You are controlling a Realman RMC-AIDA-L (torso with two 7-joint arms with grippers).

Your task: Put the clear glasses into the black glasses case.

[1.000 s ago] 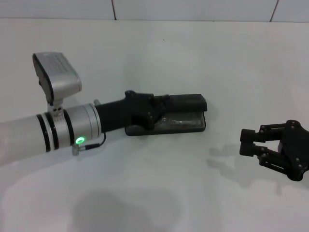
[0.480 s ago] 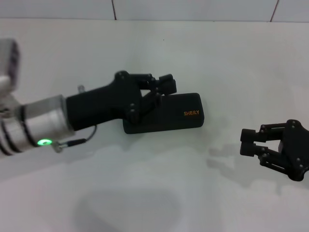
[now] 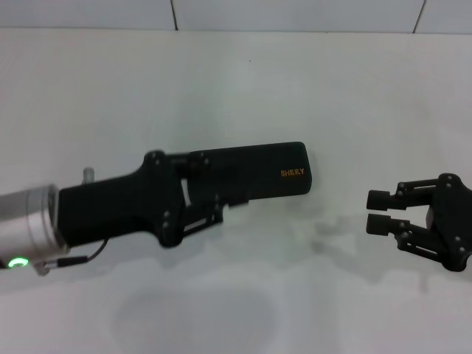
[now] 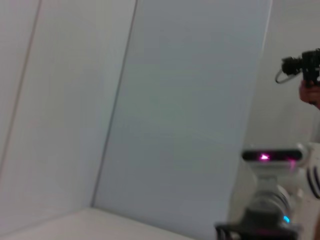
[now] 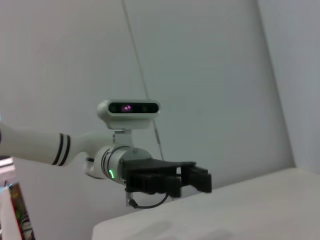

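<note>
At lower right of the head view, the right gripper (image 3: 378,212) hovers over the white table (image 3: 243,81), its fingers slightly parted and holding nothing. At left centre, the left gripper (image 3: 210,193) is raised well above the table, partly hiding the left end of the black glasses case (image 3: 276,177); whether its fingers are parted cannot be told. The case sits closed at mid-frame, orange lettering (image 3: 292,173) facing up. The clear glasses are out of sight.
</note>
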